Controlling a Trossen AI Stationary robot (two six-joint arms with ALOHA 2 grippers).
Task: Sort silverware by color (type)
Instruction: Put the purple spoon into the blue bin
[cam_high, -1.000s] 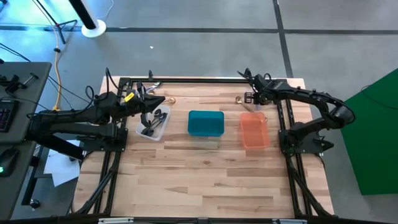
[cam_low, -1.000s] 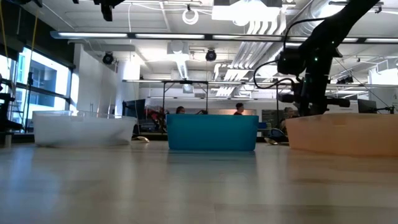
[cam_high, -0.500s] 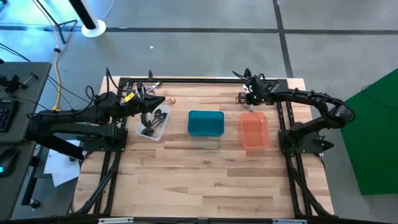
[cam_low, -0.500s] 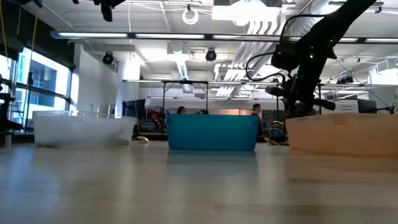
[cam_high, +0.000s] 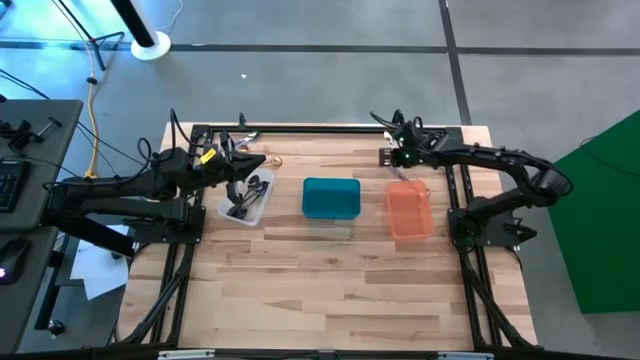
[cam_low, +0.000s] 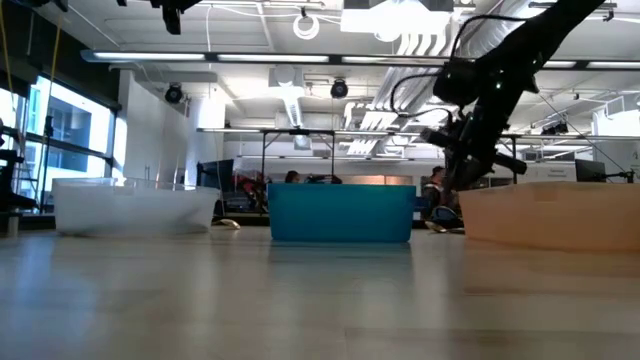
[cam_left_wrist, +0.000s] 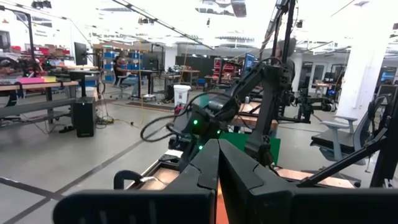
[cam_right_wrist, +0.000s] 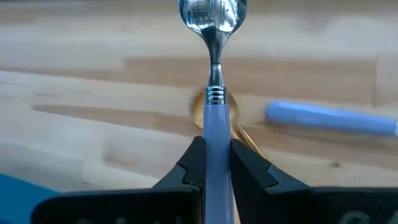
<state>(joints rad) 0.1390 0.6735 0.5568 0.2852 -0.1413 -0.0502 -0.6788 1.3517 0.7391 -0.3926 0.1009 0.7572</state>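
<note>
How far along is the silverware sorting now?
Done: dark utensils lie in the clear plastic bin. In hand: the right gripper holds a shiny spoon with a pale blue handle. Left: the blue-handled piece on the wooden table.

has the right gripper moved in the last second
Yes. In the high view the right gripper, shut on a blue-handled spoon, has shifted slightly toward the teal bin, away from the table's right edge.

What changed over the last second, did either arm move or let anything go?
The right gripper, shut on a blue-handled spoon, shifted left along the table's far edge, away from the orange bin toward the teal bin. The left gripper stayed shut by the clear bin; the bins did not move.
</note>
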